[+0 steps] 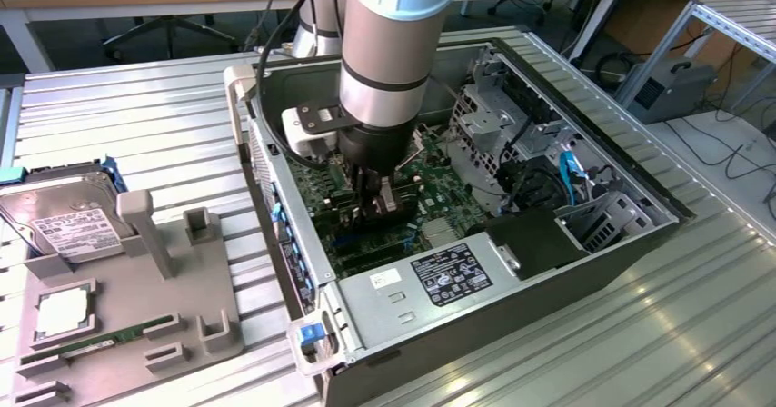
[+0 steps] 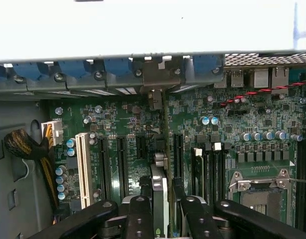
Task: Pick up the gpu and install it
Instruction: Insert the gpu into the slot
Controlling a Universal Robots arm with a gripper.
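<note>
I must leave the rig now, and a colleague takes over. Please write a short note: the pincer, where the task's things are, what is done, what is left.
Pincer: inside the open computer case, low over the motherboard, shut on the gpu.
Gpu: held on edge between the fingers, lined up along the expansion slots, its bracket end toward the rear slot wall.
Done: card picked up and brought into the case.
Left: whether it is fully seated in the slot cannot be told; release is not yet done.
Hard drive and memory stick lie on the grey holder outside the case.

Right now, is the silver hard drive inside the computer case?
No, the hard drive lies on the grey tray outside the computer case, on the exterior view's left.
</note>
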